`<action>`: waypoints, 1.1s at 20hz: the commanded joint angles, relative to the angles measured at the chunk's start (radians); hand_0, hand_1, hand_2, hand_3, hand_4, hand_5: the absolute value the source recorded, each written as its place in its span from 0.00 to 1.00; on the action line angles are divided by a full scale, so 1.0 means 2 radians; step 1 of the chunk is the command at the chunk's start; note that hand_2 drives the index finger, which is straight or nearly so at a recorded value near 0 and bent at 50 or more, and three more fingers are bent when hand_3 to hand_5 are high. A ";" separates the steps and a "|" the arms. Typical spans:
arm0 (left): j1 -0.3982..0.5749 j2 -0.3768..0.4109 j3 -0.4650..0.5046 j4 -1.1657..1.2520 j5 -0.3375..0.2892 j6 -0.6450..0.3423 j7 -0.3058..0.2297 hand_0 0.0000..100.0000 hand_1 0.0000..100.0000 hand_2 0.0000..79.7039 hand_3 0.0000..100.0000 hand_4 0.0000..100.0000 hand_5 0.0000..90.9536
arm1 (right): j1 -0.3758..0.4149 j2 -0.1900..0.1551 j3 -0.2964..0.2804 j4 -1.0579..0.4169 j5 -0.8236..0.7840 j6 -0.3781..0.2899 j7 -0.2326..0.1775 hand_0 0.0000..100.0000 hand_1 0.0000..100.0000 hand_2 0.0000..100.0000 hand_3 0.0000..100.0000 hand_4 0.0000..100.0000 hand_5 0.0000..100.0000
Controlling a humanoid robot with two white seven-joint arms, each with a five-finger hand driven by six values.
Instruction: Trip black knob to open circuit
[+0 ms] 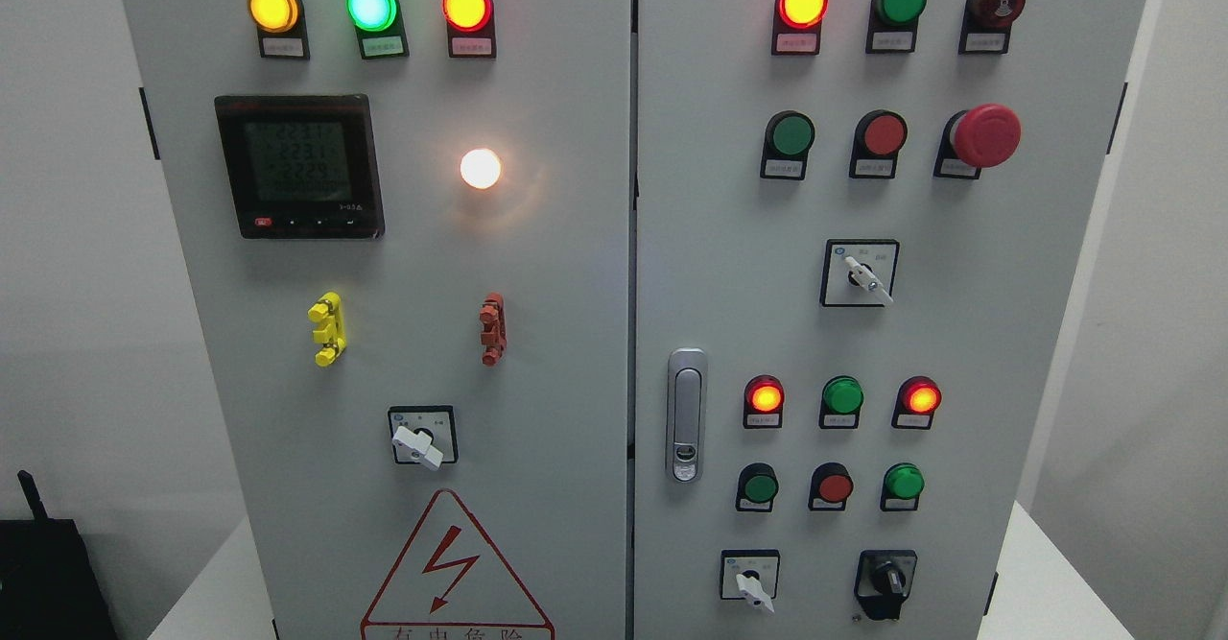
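Note:
The black knob [886, 580] is a rotary switch at the lower right of the grey cabinet's right door [959, 333]. Its handle points roughly straight down. To its left is a white rotary switch [751, 582] with its lever turned down to the right. Neither of my hands shows in the head view.
The right door also carries a red mushroom stop button [986, 134], a white selector [863, 275], lit red lamps [802, 2] and a door latch [685, 414]. The left door has a meter [299, 165], a white selector [420, 440] and a warning triangle [451, 568].

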 commanded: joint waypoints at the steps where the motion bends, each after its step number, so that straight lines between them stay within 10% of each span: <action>1: 0.000 0.000 0.000 0.000 -0.012 0.000 0.000 0.12 0.39 0.00 0.00 0.00 0.00 | -0.029 -0.005 -0.010 -0.005 -0.001 0.013 0.000 0.00 0.00 0.00 0.96 0.90 0.91; 22: 0.000 0.000 0.000 0.000 -0.012 0.000 0.000 0.12 0.39 0.00 0.00 0.00 0.00 | -0.082 -0.014 0.002 0.022 -0.012 0.048 0.000 0.00 0.00 0.00 0.97 0.91 0.93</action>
